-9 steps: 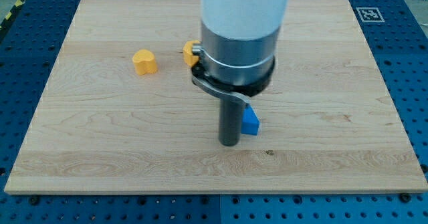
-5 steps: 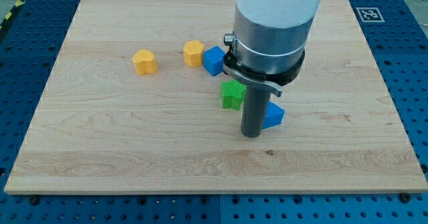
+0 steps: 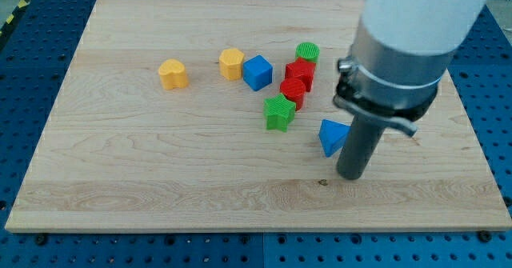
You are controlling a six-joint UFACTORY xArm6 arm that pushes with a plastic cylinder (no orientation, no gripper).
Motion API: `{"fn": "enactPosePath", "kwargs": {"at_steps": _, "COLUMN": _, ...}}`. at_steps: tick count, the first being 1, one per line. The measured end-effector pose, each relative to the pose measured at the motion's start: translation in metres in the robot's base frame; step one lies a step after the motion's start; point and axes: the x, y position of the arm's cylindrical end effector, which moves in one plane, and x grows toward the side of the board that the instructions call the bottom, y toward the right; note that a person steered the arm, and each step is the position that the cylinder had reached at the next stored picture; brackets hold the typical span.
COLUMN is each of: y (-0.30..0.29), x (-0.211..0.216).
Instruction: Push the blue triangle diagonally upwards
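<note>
The wooden board (image 3: 120, 180) carries the blue triangle (image 3: 330, 135) right of centre. My tip (image 3: 350, 175) sits just beside its lower right, perhaps touching. No fingers exist. Light, rigid; it likely pivots unless pushed squarely.

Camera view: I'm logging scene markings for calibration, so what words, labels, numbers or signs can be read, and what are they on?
No readable words or numbers anywhere.
Black-and-white square fiducial marker on the blue table just outside the wooden board's top-right corner, now hidden by my arm: a pattern, not text.
Yellow-black hazard stripe at the view's top left: no lettering.
</note>
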Motion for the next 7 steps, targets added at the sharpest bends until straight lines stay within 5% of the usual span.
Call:
{"fn": "enactPosePath", "kwargs": {"at_steps": 1, "y": 0.0, "x": -0.018}}
{"fn": "enactPosePath", "kwargs": {"at_steps": 2, "y": -0.013, "x": 0.02}}
{"fn": "enactPosePath", "kwargs": {"at_steps": 6, "y": -0.015, "x": -0.023}}
{"fn": "enactPosePath", "kwargs": {"at_steps": 7, "y": -0.03, "x": 0.001}}
